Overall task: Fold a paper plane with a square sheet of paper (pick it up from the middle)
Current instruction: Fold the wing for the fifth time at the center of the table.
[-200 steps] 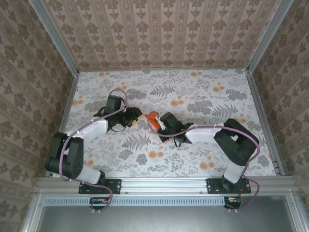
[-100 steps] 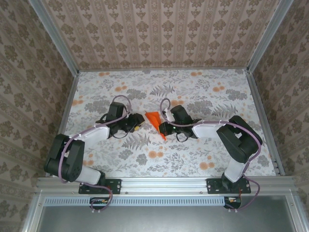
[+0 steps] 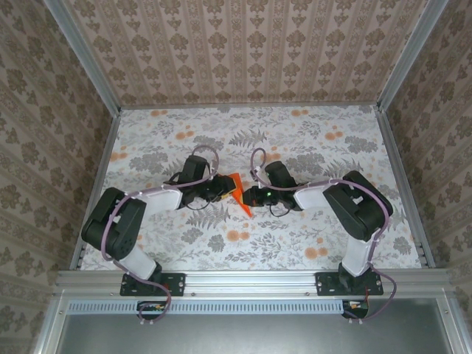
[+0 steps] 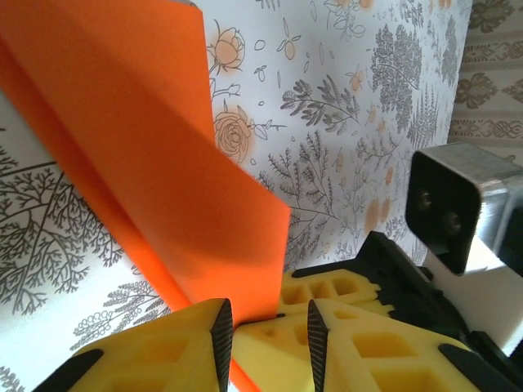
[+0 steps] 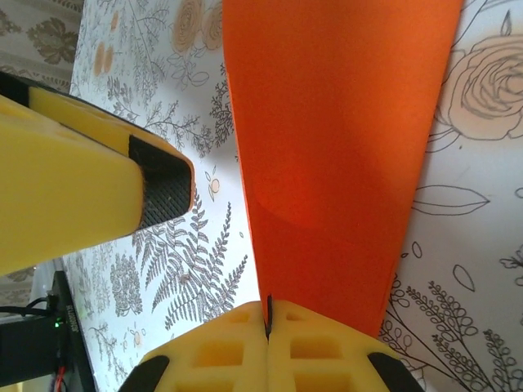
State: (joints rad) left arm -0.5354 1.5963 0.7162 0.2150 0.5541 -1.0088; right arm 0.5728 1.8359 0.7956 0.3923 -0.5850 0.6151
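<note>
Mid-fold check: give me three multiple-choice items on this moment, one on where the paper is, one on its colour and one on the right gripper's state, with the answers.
1. Where is the paper?
A) between the left gripper and the right gripper
B) at the far left corner
C) on the near rail

2. What colour is it?
A) blue
B) orange
C) white

3. The right gripper is:
A) wide open
B) shut on nothing
C) shut on the paper

Answers:
1 A: the top view shows it between the two gripper tips.
2 B: it is vivid orange in every view.
3 C: the right wrist view shows the jaws pressed together with the paper coming out between them.
</note>
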